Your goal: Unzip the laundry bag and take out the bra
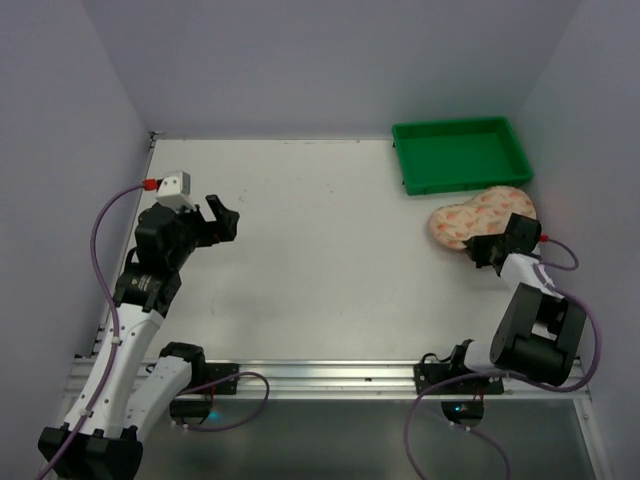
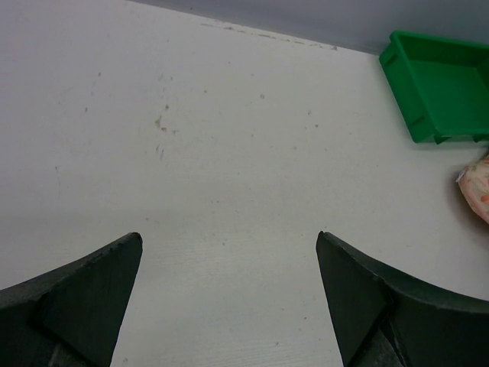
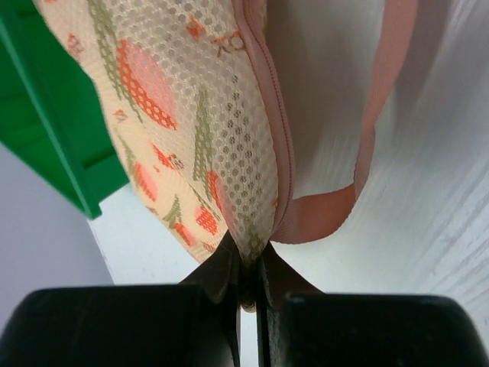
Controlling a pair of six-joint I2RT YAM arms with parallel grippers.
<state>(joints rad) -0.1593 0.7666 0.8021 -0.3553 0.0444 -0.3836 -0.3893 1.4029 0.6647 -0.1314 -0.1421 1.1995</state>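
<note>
The laundry bag (image 1: 478, 215), a two-lobed cream-pink case with orange-red print, lies at the right side of the table just in front of the green tray. My right gripper (image 1: 491, 247) is at its near edge. In the right wrist view the gripper (image 3: 248, 258) is shut on the mesh edge of the laundry bag (image 3: 183, 99), beside the closed pink zip (image 3: 280, 130) and a pink loop strap (image 3: 373, 138). The bra is hidden. My left gripper (image 1: 222, 221) hovers open over bare table at the left, far from the bag; its jaws (image 2: 229, 238) stand wide apart.
A green plastic tray (image 1: 460, 128) stands at the back right, touching or nearly touching the bag; it also shows in the wrist views (image 2: 443, 84) (image 3: 42, 115). A sliver of the bag (image 2: 479, 188) appears at the left wrist view's right edge. Walls enclose the table.
</note>
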